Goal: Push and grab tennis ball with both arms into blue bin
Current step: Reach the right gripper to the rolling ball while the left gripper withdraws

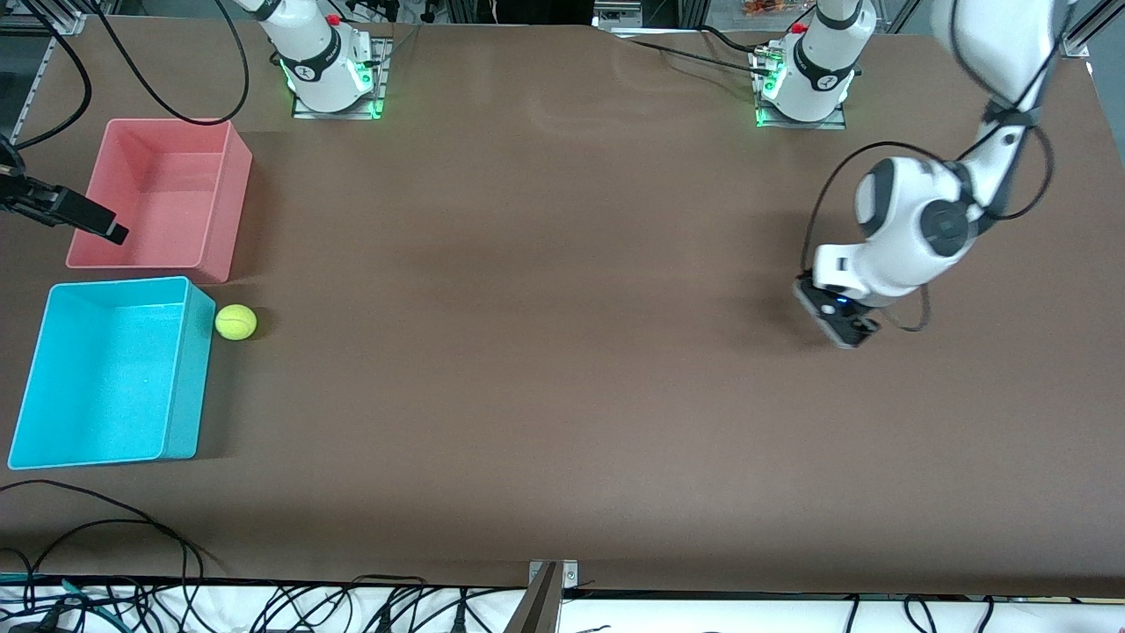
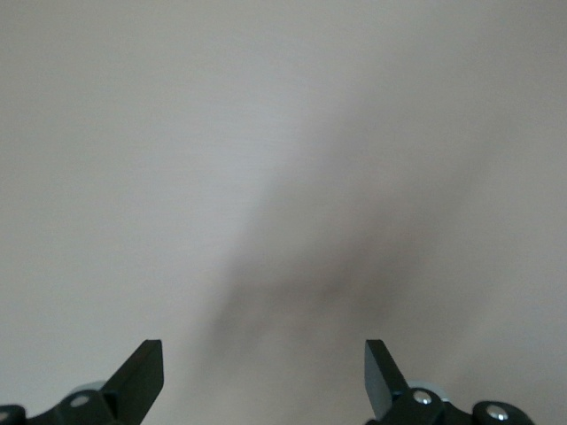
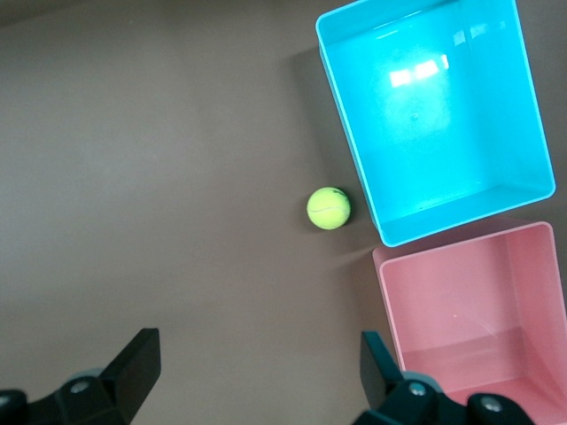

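Resting on the table [image 1: 562,352] at the front view's left, the ball [image 1: 235,322] is close beside the blue bin [image 1: 189,374]; the pink bin [image 1: 224,207] sits just above. Left gripper [image 1: 839,327], low at right: fingers [image 2: 142,376] spread, empty. Right gripper [image 3: 257,372]: spread above ball [image 3: 329,208] and bins.

Yellow-green tennis ball [image 1: 235,322], cyan-blue bin [image 1: 189,378], pink bin [image 1: 224,207], brown table [image 1: 562,352].

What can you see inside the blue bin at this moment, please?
Nothing: the blue bin shows only its bare floor, uncovered. The tennis ball lies outside on the table, beside its wall.
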